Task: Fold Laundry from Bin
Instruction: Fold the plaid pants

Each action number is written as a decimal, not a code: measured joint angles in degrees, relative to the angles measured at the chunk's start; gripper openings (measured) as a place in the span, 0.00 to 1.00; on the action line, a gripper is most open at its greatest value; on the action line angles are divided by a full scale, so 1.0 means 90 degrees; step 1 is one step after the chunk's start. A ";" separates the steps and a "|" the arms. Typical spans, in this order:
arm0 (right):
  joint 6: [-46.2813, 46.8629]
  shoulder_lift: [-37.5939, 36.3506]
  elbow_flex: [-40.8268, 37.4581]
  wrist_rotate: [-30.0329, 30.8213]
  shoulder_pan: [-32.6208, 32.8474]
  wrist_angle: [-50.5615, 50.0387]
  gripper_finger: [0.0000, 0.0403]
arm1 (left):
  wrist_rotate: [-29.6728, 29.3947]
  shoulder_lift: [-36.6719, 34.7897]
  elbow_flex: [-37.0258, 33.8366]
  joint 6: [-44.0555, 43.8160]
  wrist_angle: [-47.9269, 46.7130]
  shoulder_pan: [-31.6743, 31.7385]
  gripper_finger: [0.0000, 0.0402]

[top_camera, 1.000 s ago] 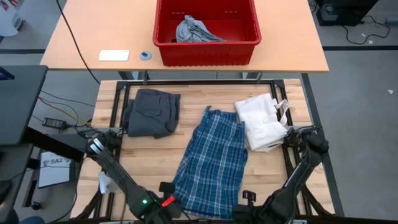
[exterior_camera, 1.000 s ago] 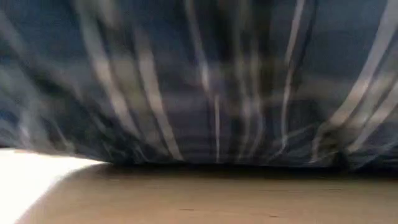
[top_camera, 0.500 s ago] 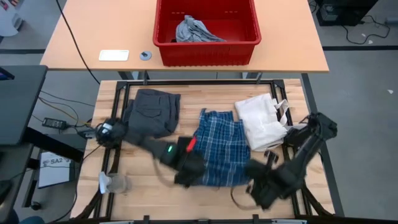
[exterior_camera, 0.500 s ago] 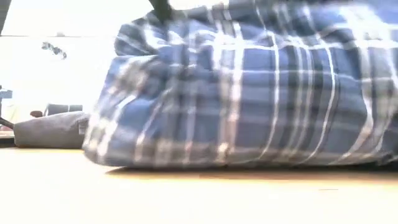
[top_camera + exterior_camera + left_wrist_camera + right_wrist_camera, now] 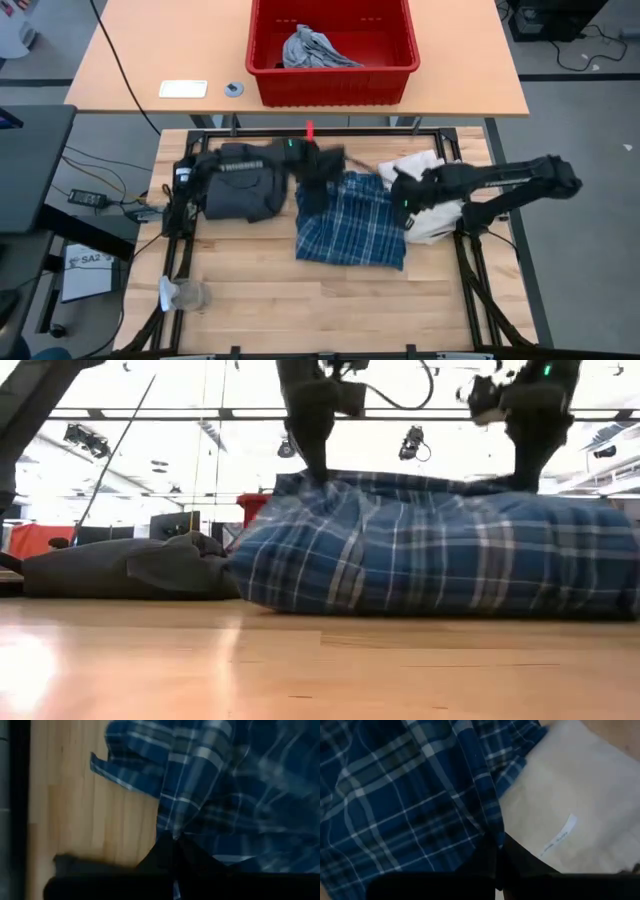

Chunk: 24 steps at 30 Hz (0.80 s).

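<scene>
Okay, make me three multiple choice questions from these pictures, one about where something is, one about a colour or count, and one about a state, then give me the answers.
1. Where does the light grey garment lie?
A. In the red bin
B. On the wooden work table
C. On the floor

2. How many garments lie on the wooden work table, leaving out the white fabric bag?
A. One
B. Two
C. Four

3. How do the two grippers stand?
A. Both wide open above the table
B. One open, one shut
C. Both shut on the plaid shirt

Answers:
1 A: the grey piece sits inside the bin's walls.
2 B: the dark grey shorts and the plaid shirt.
3 C: the left gripper and right gripper each pinch the shirt's far edge, as both wrist views show.
</scene>
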 joint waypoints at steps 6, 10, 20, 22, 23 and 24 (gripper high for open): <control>-0.1507 -0.0324 -0.0945 -0.0821 -0.1563 0.0982 0.02 | 0.1156 0.0032 -0.0050 0.0119 0.0558 0.0885 0.06; -0.1989 -0.0033 -0.1192 -0.1120 -0.2104 0.1456 0.02 | 0.1415 0.0036 -0.0543 0.0337 0.0981 0.1115 0.07; -0.1293 0.0572 -0.1247 -0.1082 -0.2739 0.1600 0.22 | 0.1287 0.0042 -0.1714 0.0379 0.1686 0.1646 0.38; -0.1032 0.0527 -0.1247 -0.1163 -0.2789 0.1637 0.30 | 0.1283 0.0040 -0.1591 0.0276 0.1470 0.1861 0.47; -0.0852 0.0469 -0.1247 -0.1198 -0.2808 0.1638 0.34 | 0.1288 0.0007 -0.1504 0.0258 0.1390 0.1960 0.51; -0.0618 0.0390 -0.1247 -0.1253 -0.2822 0.1630 0.37 | 0.1291 -0.0023 -0.1406 0.0222 0.1296 0.2047 0.55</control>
